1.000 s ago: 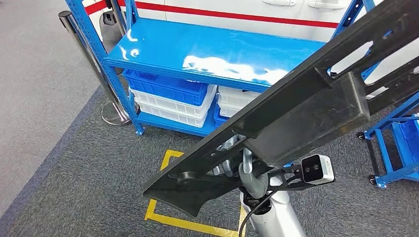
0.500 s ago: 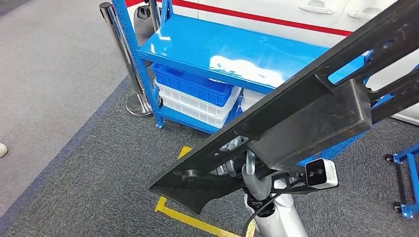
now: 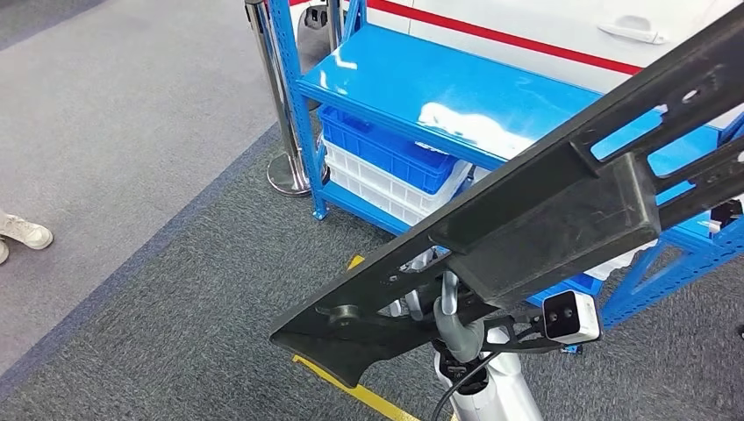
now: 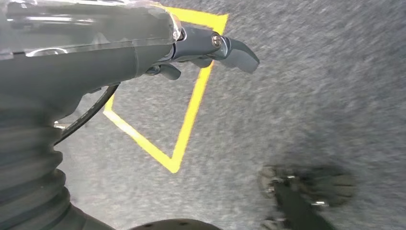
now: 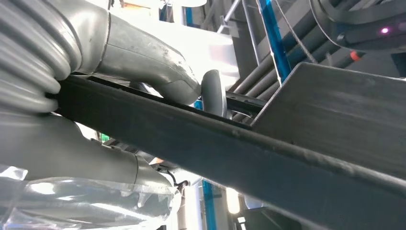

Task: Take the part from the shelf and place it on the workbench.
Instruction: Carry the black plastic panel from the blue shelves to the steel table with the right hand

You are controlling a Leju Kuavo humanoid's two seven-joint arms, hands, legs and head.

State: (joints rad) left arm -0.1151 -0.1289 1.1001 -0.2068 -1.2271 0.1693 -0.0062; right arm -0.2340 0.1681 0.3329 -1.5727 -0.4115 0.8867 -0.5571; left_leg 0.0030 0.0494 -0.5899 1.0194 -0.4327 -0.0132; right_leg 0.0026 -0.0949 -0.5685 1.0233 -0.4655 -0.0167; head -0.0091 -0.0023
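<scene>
Black part [image 3: 544, 210], long and slotted, held tilted across the head view by the right hand [image 5: 158, 72], fingers clamped on its edge. Left hand [image 4: 210, 45] hangs over carpet, fingers loosely apart, holding nothing. Blue shelf [image 3: 412, 79] behind; bins [image 3: 386, 162] (blue on white) stacked underneath, contents hidden.

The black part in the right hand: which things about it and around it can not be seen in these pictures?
- Black part, head view: its far end is cut off by the picture's edge.
- Right hand, head view: mostly hidden under the part; the right wrist view shows its thumb over the part's edge.
- Blue shelf, head view: the part covers its right side.
- Left hand, left wrist view: in clear focus, holding nothing.
</scene>
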